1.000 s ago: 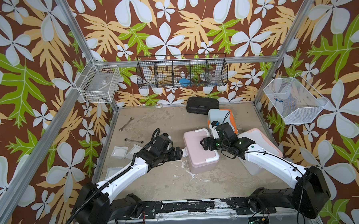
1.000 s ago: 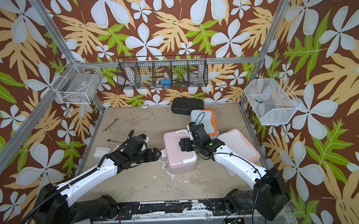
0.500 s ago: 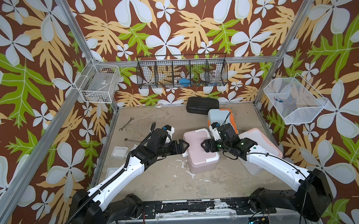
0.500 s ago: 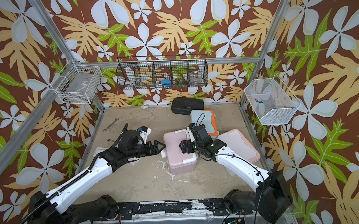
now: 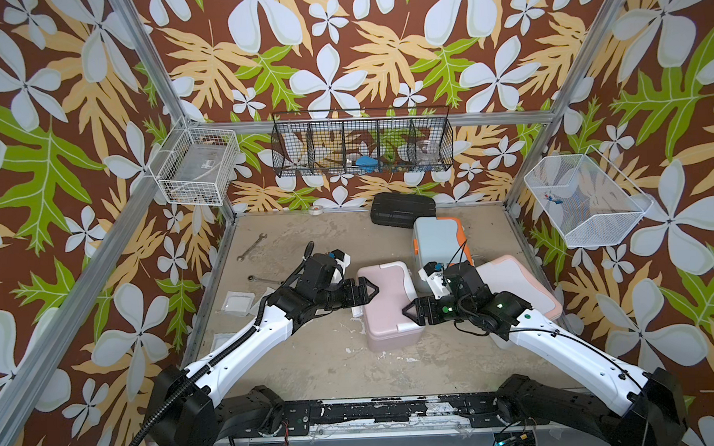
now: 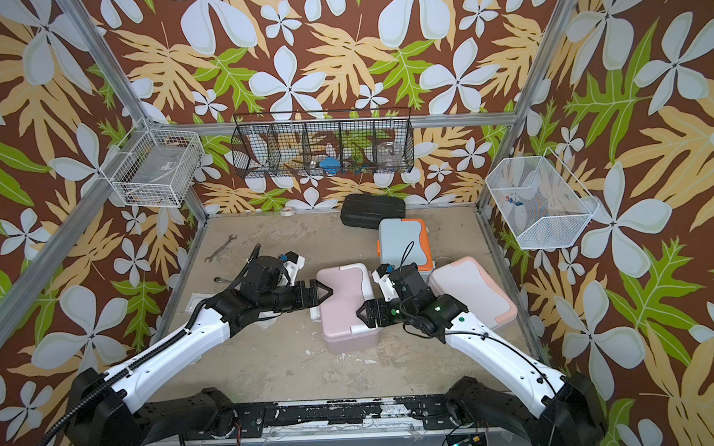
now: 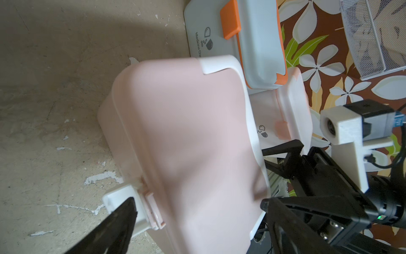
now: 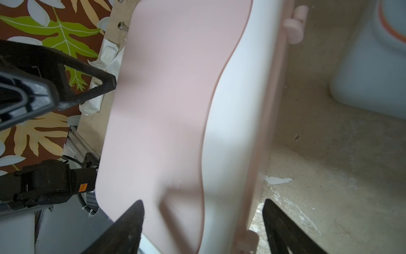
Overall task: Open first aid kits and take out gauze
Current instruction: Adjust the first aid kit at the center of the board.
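At the middle of the worktop [image 5: 311,358] stands the pink kit [image 5: 385,301], lid shut. The left fingers [image 7: 114,231] are spread wide at its left side, one beside the white latch [image 7: 123,202], holding nothing. The right fingers [image 8: 123,231] are also apart, straddling the kit's right edge; whether they touch it is unclear. The blue kit [image 5: 438,237] stands just behind, and the white kit [image 5: 515,275] to the right. Gauze packets [image 5: 238,300] lie near the left wall.

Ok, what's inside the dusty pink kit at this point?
Nothing inside shows. The pink kit has its lid down in every view, so whatever it holds, gauze included, is covered.
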